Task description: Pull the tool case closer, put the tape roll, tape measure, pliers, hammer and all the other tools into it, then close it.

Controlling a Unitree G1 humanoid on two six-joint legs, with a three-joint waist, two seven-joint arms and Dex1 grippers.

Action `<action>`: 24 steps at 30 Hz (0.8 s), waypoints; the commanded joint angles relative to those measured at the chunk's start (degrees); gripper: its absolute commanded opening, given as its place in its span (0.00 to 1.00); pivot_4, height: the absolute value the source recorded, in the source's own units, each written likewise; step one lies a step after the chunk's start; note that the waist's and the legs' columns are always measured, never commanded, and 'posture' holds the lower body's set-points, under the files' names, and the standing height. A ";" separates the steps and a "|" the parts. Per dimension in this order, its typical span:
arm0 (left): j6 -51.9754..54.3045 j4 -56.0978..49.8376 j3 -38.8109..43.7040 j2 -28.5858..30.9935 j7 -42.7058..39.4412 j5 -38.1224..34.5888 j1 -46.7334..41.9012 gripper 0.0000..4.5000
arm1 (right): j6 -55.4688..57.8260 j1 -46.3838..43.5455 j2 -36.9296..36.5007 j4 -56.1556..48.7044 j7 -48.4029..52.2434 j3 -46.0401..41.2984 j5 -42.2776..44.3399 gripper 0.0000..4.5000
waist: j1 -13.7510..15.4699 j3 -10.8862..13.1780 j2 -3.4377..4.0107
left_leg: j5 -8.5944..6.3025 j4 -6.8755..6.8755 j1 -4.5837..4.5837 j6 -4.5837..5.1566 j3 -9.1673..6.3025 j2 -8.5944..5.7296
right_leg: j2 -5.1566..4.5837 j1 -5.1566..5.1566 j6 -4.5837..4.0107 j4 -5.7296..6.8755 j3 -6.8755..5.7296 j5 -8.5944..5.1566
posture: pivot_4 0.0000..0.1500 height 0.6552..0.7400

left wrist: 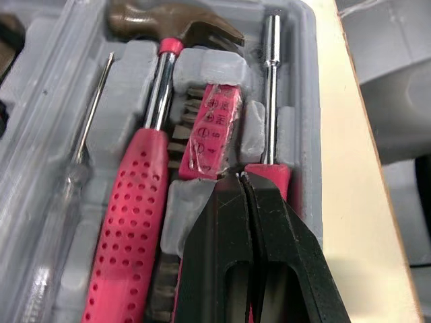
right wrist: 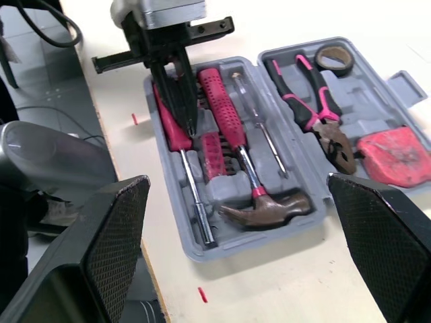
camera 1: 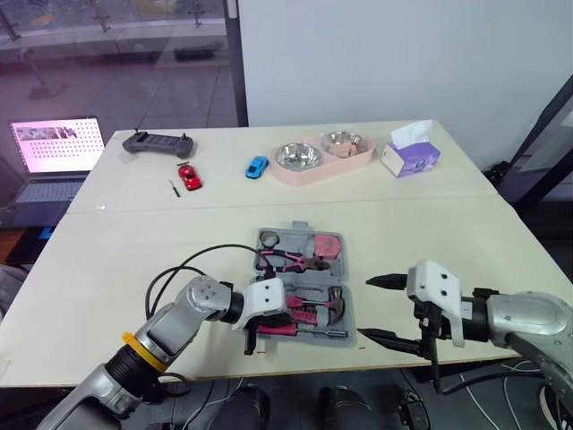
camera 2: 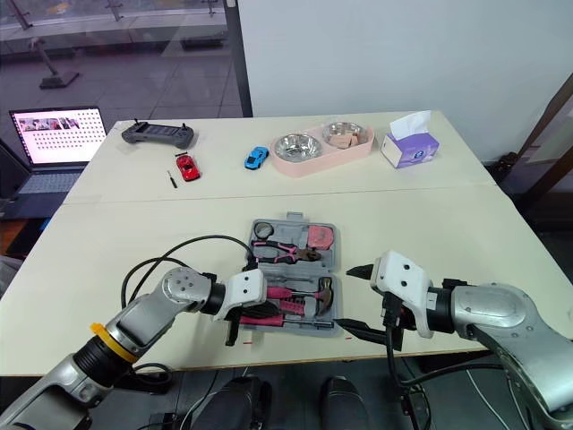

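Note:
The grey tool case lies open near the table's front edge. Its far half holds the tape roll, pink-handled pliers and pink tape measure. The near half holds the hammer, a thin screwdriver, a pink bit holder and a pink-handled driver. My left gripper is shut, its tips pressed on that driver's handle at the case's near edge. My right gripper hovers open just right of the case, with nothing between its fingers.
At the back of the table stand a pink double bowl, a tissue box, blue and red toy cars, a controller and a small screwdriver. A laptop sits far left. A black cable loops beside my left arm.

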 commanded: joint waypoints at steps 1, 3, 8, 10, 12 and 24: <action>-0.32 2.74 -2.47 0.12 -0.64 3.15 1.58 0.01 | 0.08 -0.26 -0.43 -0.70 0.17 -1.55 0.61 1.00 | -0.01 -0.05 0.05 | 0.00 0.00 0.00 0.00 0.00 0.00 | 0.00 0.00 0.00 0.00 0.00 0.00 | 1.00 1.00; -0.13 2.97 -1.50 -0.52 -0.46 2.68 1.25 0.01 | 0.06 -0.31 -0.38 -0.61 0.10 -1.48 0.51 1.00 | -0.02 -0.13 0.11 | -0.01 0.00 0.01 0.01 0.00 0.00 | 0.01 0.02 0.00 0.00 0.00 0.00 | 1.00 1.00; 0.92 -0.79 4.99 -0.48 -1.97 -2.60 -1.01 0.01 | -0.25 0.04 -0.19 -0.06 -0.18 -1.05 -0.29 1.00 | -0.03 -0.12 0.09 | -0.01 0.00 0.02 0.02 0.00 0.00 | 0.05 0.03 0.01 0.00 -0.01 0.00 | 1.00 1.00; 6.22 -4.01 9.87 0.52 -4.32 -8.97 -1.67 0.01 | 0.04 -0.28 0.00 0.89 -1.07 -0.08 -1.35 1.00 | -0.10 -0.10 0.06 | -0.01 0.00 0.01 0.02 0.00 0.00 | 0.07 0.00 0.02 0.01 -0.01 0.00 | 1.00 1.00; 10.54 -5.66 15.09 1.96 -5.42 -13.92 -2.32 0.01 | 1.81 -1.45 0.13 2.57 -3.21 1.70 -3.04 1.00 | -0.16 -0.08 0.03 | -0.01 0.00 -0.03 0.02 0.00 0.03 | 0.07 -0.05 0.01 0.02 -0.01 0.00 | 1.00 1.00; 2.12 18.73 18.89 5.15 4.97 -3.27 -5.39 0.00 | 9.41 -18.70 1.25 20.53 -9.15 20.19 -17.21 0.49 | -0.17 -0.10 0.07 | 0.01 -0.03 -0.01 -0.01 0.08 -0.01 | 0.12 -0.16 -0.05 0.06 -0.07 0.06 | 1.00 1.00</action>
